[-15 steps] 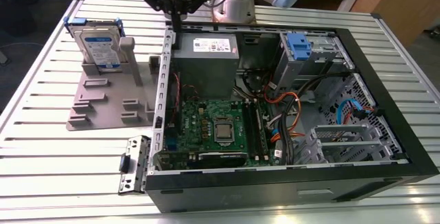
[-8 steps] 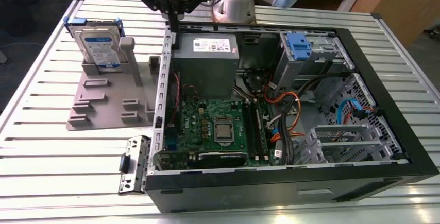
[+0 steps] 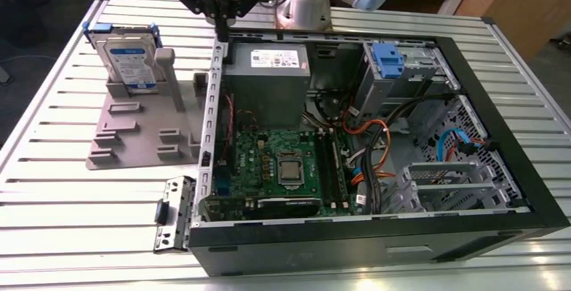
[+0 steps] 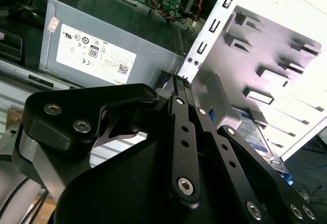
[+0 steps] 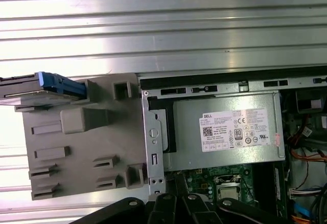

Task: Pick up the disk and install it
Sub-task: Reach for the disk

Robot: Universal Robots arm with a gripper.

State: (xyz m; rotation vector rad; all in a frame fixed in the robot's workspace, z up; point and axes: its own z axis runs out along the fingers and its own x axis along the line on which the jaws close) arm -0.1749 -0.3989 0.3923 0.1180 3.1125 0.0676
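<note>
The disk point(image 3: 132, 57) is a silver drive with a blue-and-white label and blue rails. It stands upright in a grey plastic holder point(image 3: 143, 130) at the exterior view's left, beside the open computer case point(image 3: 357, 231). The first wrist view shows the disk point(image 5: 41, 87) edge-on, and in the second wrist view the disk point(image 4: 255, 132) peeks out behind the black linkage. My gripper point(image 3: 219, 31) hangs over the case's back left corner, to the right of the disk and apart from it. In the second wrist view my gripper point(image 4: 180, 81) is shut, its fingers meeting with nothing between them.
A grey power-supply box point(image 3: 265, 63) with a white sticker sits just under the gripper. A metal drive cage with a blue tab point(image 3: 388, 57) stands at the case's back right. Motherboard point(image 3: 277, 164) and cables fill the case floor. A loose metal bracket point(image 3: 174, 214) lies on the slatted table.
</note>
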